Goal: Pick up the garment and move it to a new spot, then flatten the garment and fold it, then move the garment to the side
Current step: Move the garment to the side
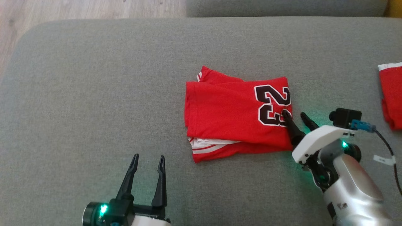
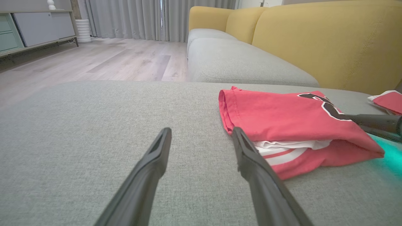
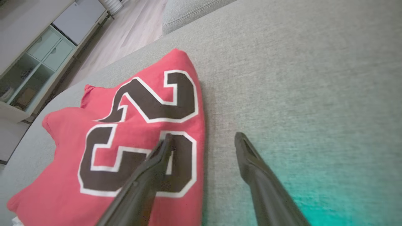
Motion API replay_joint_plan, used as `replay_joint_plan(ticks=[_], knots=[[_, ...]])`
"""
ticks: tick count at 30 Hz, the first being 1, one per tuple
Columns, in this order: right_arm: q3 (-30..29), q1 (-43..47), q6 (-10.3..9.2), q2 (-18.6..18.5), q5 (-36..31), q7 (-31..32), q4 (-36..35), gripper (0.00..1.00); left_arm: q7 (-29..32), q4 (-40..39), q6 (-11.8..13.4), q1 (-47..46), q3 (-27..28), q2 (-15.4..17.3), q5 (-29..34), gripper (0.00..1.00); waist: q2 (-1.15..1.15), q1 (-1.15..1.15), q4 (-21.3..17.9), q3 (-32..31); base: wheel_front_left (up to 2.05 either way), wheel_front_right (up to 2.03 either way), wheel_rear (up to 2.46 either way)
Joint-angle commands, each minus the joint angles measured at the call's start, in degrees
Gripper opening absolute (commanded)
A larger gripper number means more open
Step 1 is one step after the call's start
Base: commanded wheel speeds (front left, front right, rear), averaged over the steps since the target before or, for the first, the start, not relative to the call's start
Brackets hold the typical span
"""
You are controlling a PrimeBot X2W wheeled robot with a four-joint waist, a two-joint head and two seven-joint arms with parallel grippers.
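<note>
We are straddling the right edge of the folded red jersey (image 1: 226,113) with our right claw (image 1: 293,113) spread wide, probably to drag it aside across the grey cushion (image 1: 94,94); our left claw (image 1: 149,156) is hovering wide, apart.

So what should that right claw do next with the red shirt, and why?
Probably close the right claw on the folded red jersey with the black 23: it stands open astride the jersey's right edge, one tip over the number, the other over the grey fabric cushion. Folding looks done; moving it aside remains.
</note>
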Motion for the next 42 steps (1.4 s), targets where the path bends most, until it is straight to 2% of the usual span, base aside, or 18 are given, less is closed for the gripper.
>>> replay_joint_plan(ticks=[1, 2, 3, 4, 8, 13, 18, 25, 28, 35, 36, 37, 38, 42], knots=[[1.58, -1.93, -0.04, 0.59, 0.85, 0.08, -1.08, 0.92, -0.55, -1.47, -0.07, -1.88, 1.36, -0.45, -0.06, 1.00, 0.00, -0.01, 0.19, 0.21, 0.00, 0.00, 0.00], [2.29, -2.37, -0.04, 0.80, 1.60, 0.17, -0.41, 0.49, -0.55, -1.41, -0.07, -2.06, 1.32, -0.45, -0.10, 1.00, 0.00, -0.01, 0.26, 0.36, 0.00, 0.00, 0.00], [2.96, -2.76, -0.04, 0.99, 2.37, 0.25, 0.24, 0.12, -0.55, -1.37, -0.06, -2.21, 1.28, -0.45, -0.14, 1.00, 0.00, -0.01, 0.32, 0.49, 0.00, 0.00, 0.00], [3.64, -3.12, -0.04, 1.12, 3.17, 0.31, 0.80, 0.00, -0.55, -1.33, -0.01, -2.36, 1.27, -0.45, -0.17, 1.00, 0.00, -0.01, 0.36, 0.64, 0.00, 0.00, 0.00], [5.65, -4.59, -0.04, 0.27, 5.35, -1.17, 1.81, 0.00, -0.55, -1.55, 0.44, -2.85, 1.41, -0.45, -0.16, 1.00, 0.00, -0.01, -0.02, 1.20, 0.00, 0.00, 0.00], [6.93, -7.04, -0.04, -4.62, 4.59, -3.92, 1.22, 0.00, -0.55, -3.31, 0.30, -3.00, 2.07, -0.45, -0.21, 1.00, 0.00, -0.01, -3.12, 2.52, 0.00, 0.00, 0.00], [6.30, -9.63, -0.04, -11.97, 3.12, -4.00, -0.91, 0.00, -0.55, -5.51, -3.25, -3.84, 1.94, -0.45, -4.07, 1.00, 0.00, -0.01, -7.39, 4.30, 0.00, 0.00, 0.00], [2.56, -13.25, -0.04, -21.61, 1.03, -2.56, -3.85, 0.00, -0.55, -9.01, -5.40, -6.42, 4.04, -0.45, -2.56, 1.00, 0.00, -0.01, -12.52, 7.03, 0.00, 0.00, 0.00], [-0.08, -15.11, -0.04, -24.05, -0.21, -2.10, -5.08, 0.00, -0.55, -10.39, -5.91, -7.27, 5.17, -0.45, -1.83, 1.00, 0.00, -0.01, -14.08, 8.31, 0.00, 0.00, 0.00], [-6.11, -17.69, -0.04, -26.70, -3.44, -1.31, -6.66, 0.00, -0.55, -11.05, -7.02, -8.23, 6.45, -0.45, -0.01, 1.00, 0.00, -0.01, -15.57, 10.30, 0.00, 0.00, 0.00], [-7.21, -17.78, -0.04, -26.77, -4.38, -1.18, -6.71, 0.04, -0.55, -11.00, -7.12, -8.33, 6.61, -0.45, 0.15, 1.00, 0.00, -0.01, -15.66, 10.42, 0.00, 0.00, 0.00], [-8.20, -17.75, -0.04, -26.64, -5.48, -1.11, -6.86, 0.69, -0.55, -10.95, -7.17, -8.41, 6.75, -0.45, 0.23, 1.00, 0.00, -0.01, -15.75, 10.46, 0.00, 0.00, 0.00], [-9.17, -17.66, -0.04, -26.32, -6.64, -1.33, -7.16, 1.00, -0.55, -10.94, -7.14, -8.45, 6.90, -0.45, 0.10, 1.00, 0.00, -0.01, -15.80, 10.37, 0.00, 0.00, 0.00], [-11.67, -15.51, -0.04, -22.71, -10.25, -2.31, -9.30, 1.00, -0.55, -10.87, -7.01, -8.10, 7.13, -0.45, -1.32, 1.00, 0.00, -0.01, -15.68, 8.53, 0.00, 0.00, 0.00]])
